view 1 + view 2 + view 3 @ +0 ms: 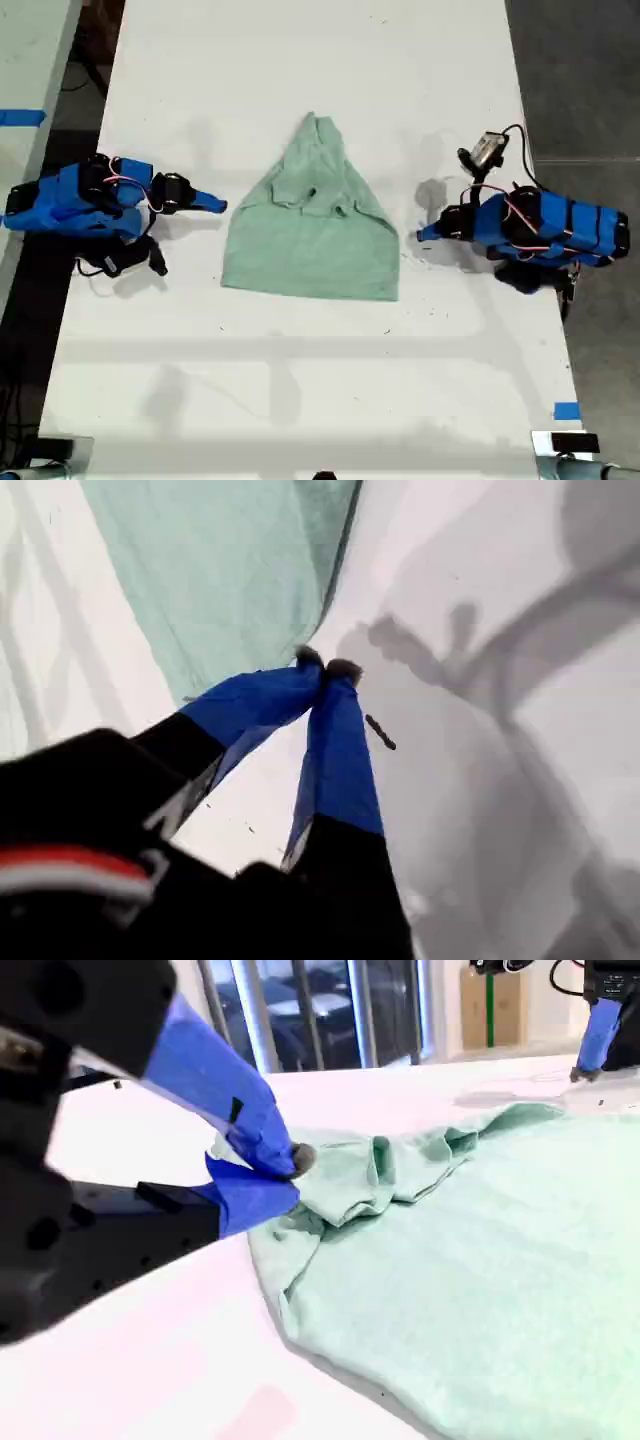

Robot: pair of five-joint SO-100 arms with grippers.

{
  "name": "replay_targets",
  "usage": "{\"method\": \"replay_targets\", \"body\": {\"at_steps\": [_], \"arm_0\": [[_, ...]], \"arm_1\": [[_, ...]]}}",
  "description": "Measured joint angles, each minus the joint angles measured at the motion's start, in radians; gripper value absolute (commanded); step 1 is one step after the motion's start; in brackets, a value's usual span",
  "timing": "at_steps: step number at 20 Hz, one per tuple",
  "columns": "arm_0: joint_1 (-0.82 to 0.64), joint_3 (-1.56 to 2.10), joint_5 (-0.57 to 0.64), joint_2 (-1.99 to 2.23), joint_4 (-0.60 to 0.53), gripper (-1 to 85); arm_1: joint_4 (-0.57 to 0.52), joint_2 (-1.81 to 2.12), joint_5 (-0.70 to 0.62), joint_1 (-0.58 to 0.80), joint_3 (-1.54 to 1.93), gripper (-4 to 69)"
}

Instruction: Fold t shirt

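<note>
Lying flat in the middle of the white table (300, 390), the pale mint-green t shirt (312, 250) has its wide hem toward the exterior view's bottom and its narrow point toward the top, with a bunched ridge of folds across its upper half. I judge it is spread this way so each side can be reached from 1 of my 2 arms.

My first tool (422, 236) sits at the exterior view's right, just beside the hem corner. Its tips are pressed together with nothing between them, and the cloth edge is near but apart from them in its wrist view.

My second tool (220, 206) sits at the exterior view's left, pointing at the shirt's slanted edge. In its wrist view the jaws look nearly closed right at the rumpled edge, but I cannot tell whether any cloth is between them.

Folds hide the neckline and sleeves. Both arm bases are cut off at the exterior view's sides.
</note>
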Motion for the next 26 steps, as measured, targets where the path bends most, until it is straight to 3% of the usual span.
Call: {"method": "replay_targets", "body": {"at_steps": [4, 15, 17, 20, 26], "arm_0": [[0.0, 0.0, 0.0, 0.0, 0.0, 0.0], [0.0, 0.0, 0.0, 0.0, 0.0, 0.0], [0.0, 0.0, 0.0, 0.0, 0.0, 0.0], [-0.012, 0.0, 0.0, 0.0, 0.0, 0.0], [-0.018, 0.0, 0.0, 0.0, 0.0, 0.0]], "arm_1": [[0.046, 0.002, 0.092, 0.0, 0.0, 0.9], [0.026, 0.0, 0.097, 0.0, 0.0, 0.8], [0.02, -0.015, 0.084, 0.015, -0.002, 7.6], [-0.074, -0.124, 0.071, -0.012, -0.003, 20.3], [-0.29, -0.646, 0.12, -0.11, -0.206, 21.3]]}}
